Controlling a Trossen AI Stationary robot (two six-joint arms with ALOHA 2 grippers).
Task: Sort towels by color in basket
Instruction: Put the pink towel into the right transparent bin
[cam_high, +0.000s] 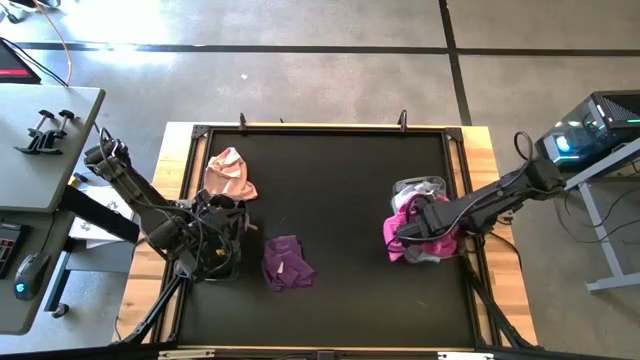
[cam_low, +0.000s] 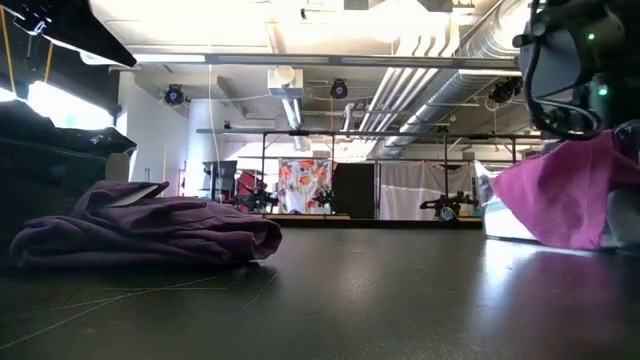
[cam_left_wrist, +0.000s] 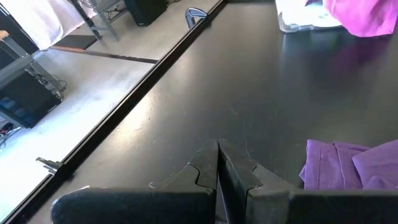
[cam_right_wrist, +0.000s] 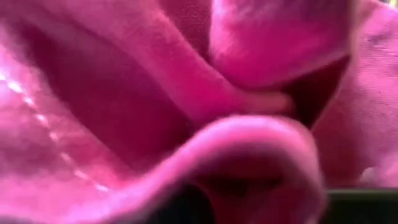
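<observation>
A: Starting with the magenta towel (cam_high: 415, 222): heaped on the right side of the black mat (cam_high: 340, 190), draped over the clear basket (cam_high: 428, 187) and spilling past its near rim

B: Seen level across the table too, hanging over the basket's edge as one big magenta fold. And the right gripper (cam_high: 408, 232)?

A: Pushed down into that magenta heap. Nothing but folds of cloth in the right wrist view, so impossible to tell whether clamped on the towel or not

B: Judged as mid-placement, then: putting the magenta one into the basket, or tidying it there. Hard to call which

A: Agreed. Further out: purple towel (cam_high: 287, 263) crumpled left of centre, near side; pink towel (cam_high: 231, 175) beyond it, toward the far left corner. Both lying loose on the mat, well apart from the basket

B: Left gripper (cam_left_wrist: 217, 163)?

A: Pinched tight on nothing, waiting low at the left side just beside the purple towel

B: Next move, as a guess: lift straight up out of the magenta cloth without dragging it back over the rim, then across for the pink or the purple, pinching a raised fold rather than a flat patch
</observation>
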